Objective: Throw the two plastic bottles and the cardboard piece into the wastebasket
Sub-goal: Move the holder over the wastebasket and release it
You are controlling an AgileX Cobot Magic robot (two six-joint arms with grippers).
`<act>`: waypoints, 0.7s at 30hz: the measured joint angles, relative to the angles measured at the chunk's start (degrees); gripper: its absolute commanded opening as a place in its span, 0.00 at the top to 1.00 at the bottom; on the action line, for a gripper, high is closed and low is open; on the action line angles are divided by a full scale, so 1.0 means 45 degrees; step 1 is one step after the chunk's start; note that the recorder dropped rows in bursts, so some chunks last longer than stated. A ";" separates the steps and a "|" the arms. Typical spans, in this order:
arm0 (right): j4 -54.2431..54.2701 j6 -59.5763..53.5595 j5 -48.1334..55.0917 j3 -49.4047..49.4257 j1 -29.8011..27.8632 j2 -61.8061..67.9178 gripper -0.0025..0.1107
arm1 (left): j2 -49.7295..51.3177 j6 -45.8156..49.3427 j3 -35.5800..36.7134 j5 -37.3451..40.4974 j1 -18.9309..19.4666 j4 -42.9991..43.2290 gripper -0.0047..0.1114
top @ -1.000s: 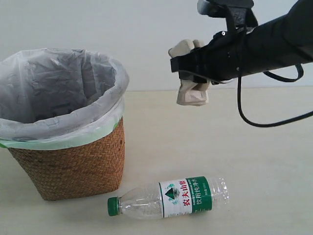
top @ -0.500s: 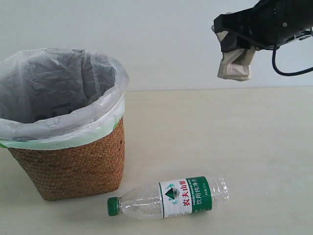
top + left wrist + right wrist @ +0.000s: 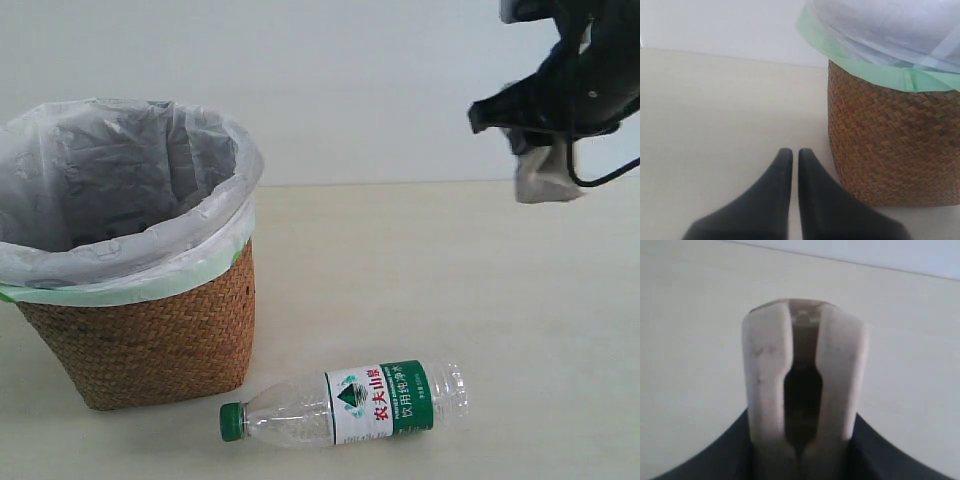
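The tan cardboard piece point(image 3: 545, 180) hangs high at the right of the exterior view, with my right gripper point(image 3: 535, 135) shut on it. In the right wrist view the cardboard piece point(image 3: 802, 375) stands between the fingers of that gripper point(image 3: 802, 440), slot facing the camera. The wicker wastebasket point(image 3: 140, 330) with its white bag stands at the left. The green-capped bottle point(image 3: 350, 402) lies on its side in front of it. My left gripper point(image 3: 791, 155) is shut and empty, low beside the wastebasket point(image 3: 890, 145). The black-capped bottle is out of view.
The pale tabletop point(image 3: 450, 280) stretches between the basket and the right arm. A black cable point(image 3: 600, 175) loops under the right arm. A plain white wall stands behind the table.
My right gripper has carried the cardboard piece to the right, farther from the wastebasket, and slightly down. The bottle and the basket have not moved.
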 measured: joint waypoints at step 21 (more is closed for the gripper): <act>1.4090 -0.6302 -0.0456 -0.8406 0.3827 0.3944 0.45 | 0.0000 0.0000 0.0000 0.0000 0.0000 0.0000 0.93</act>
